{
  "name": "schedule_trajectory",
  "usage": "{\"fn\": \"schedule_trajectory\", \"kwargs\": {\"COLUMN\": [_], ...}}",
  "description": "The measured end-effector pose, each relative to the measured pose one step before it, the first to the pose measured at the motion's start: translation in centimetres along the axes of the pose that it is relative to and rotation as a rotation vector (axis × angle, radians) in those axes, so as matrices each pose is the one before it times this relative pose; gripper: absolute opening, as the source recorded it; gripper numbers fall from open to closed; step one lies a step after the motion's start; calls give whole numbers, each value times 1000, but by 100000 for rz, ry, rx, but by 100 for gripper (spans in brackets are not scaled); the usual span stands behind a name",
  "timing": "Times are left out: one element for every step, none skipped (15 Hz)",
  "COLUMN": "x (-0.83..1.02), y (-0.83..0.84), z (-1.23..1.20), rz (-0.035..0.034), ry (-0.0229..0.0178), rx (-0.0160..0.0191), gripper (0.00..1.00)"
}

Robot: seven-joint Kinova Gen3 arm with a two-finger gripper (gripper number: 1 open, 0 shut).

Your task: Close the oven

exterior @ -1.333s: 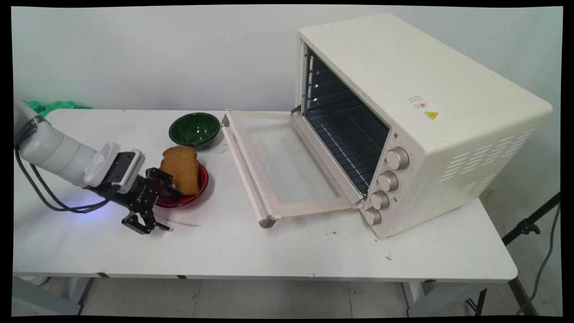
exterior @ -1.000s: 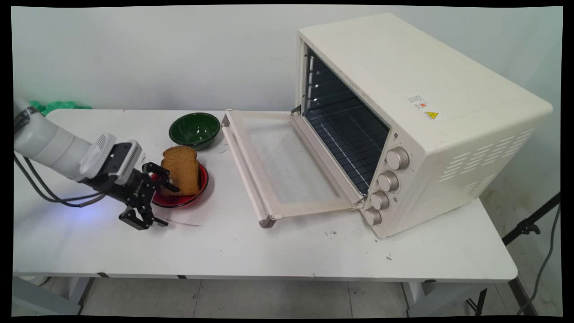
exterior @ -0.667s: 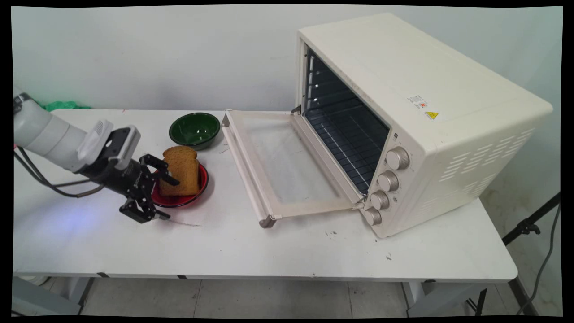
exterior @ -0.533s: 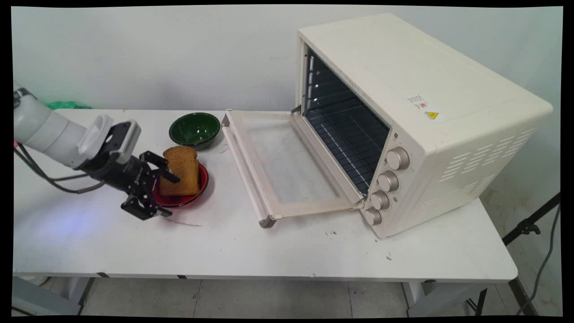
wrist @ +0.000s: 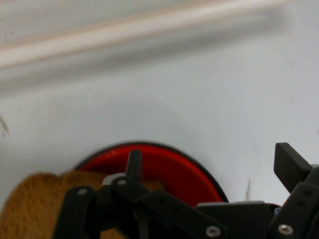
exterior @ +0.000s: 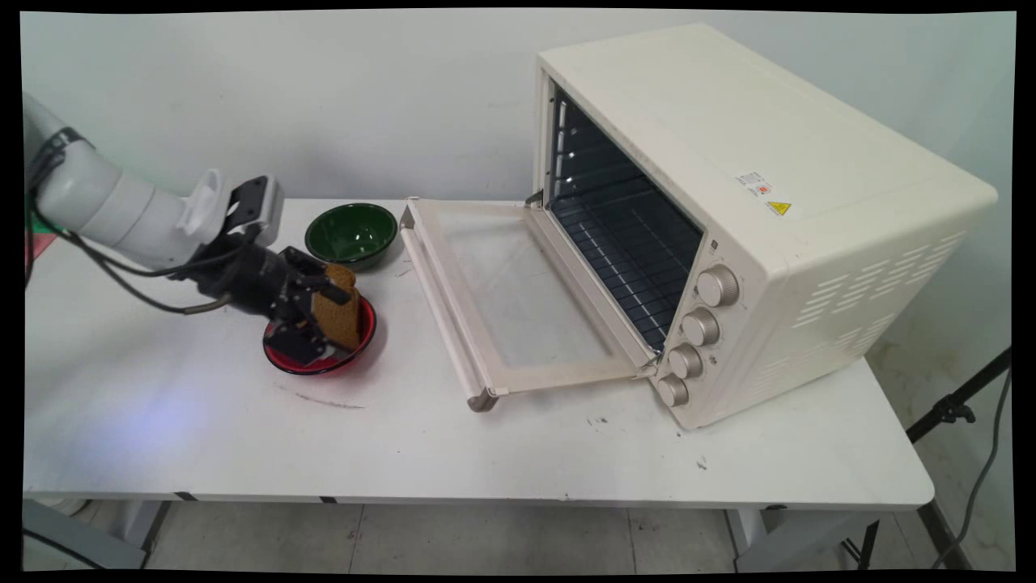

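The end effector (exterior: 324, 320) hangs over the red plate (exterior: 362, 344), its 2 fingers spread wide with one over the upright slice of brown bread (exterior: 344, 317), on the tabletop (exterior: 502, 453) beside a green bowl (exterior: 351, 233).

**White counter and its load**

The white counter (exterior: 486, 453) carries a cream toaster oven (exterior: 753, 210) at the right, its door (exterior: 518, 300) dropped open over the surface; a green bowl (exterior: 350, 234) sits toward the wall, a red plate (exterior: 356, 348) just in front of it
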Motion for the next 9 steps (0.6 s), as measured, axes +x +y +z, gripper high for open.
{"fn": "schedule_trajectory", "kwargs": {"x": [538, 418, 448, 417, 268, 182, 257, 100, 43], "y": [-108, -100, -116, -122, -93, -60, -102, -58, -94], "z": [485, 518, 594, 697, 624, 398, 682, 444, 663], "rz": [-1595, -1271, -1335, -1125, -843, -511, -605, -437, -819], "ry": [700, 568, 646, 645, 481, 329, 355, 169, 105], "rx": [780, 631, 745, 662, 610, 389, 562, 460, 862], "gripper": [100, 100, 100, 0, 0, 0, 0, 0, 0]}}
